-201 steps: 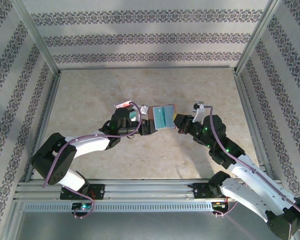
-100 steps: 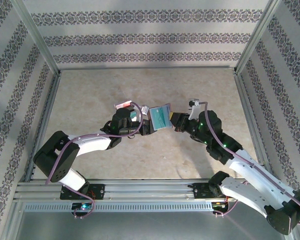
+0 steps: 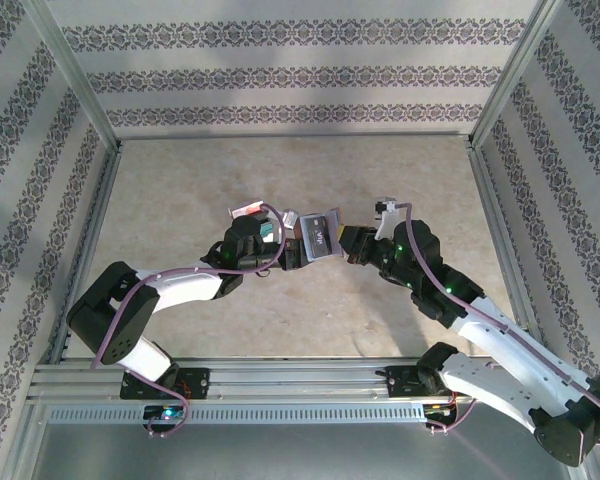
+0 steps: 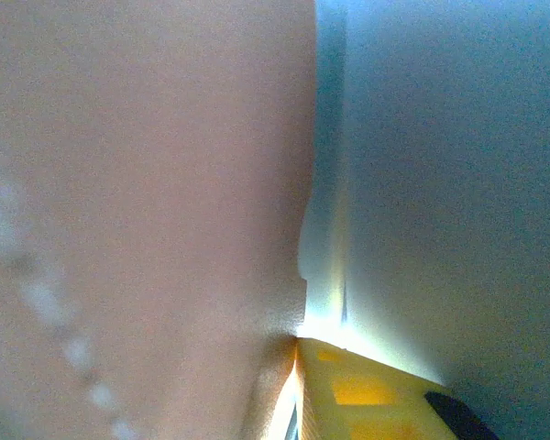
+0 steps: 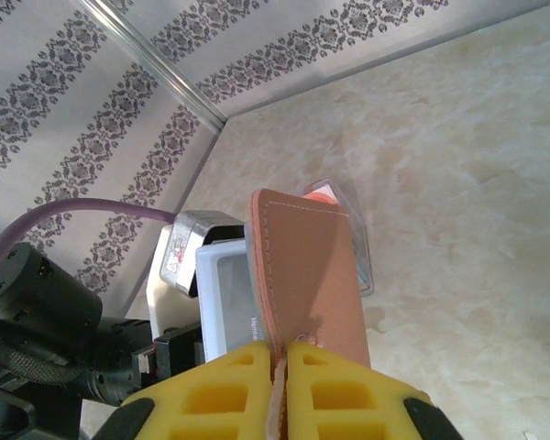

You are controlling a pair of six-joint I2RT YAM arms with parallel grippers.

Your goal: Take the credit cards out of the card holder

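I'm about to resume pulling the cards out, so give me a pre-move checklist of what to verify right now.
1. Right gripper shut on reddish-brown leather card holder: ok.
2. Left gripper holding anything: cannot tell, its view is blurred.
3. Loose red-and-white plastic card lying apart from holder: ok.
4. Bare beige marbled table beyond holder for set-down: ok.

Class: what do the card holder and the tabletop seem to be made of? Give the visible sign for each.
The card holder: likely leather or an imitation, matte reddish-brown, with stitching along its edge. The tabletop: smooth, beige, marble-patterned; stone or printed laminate, the look leaves it open.
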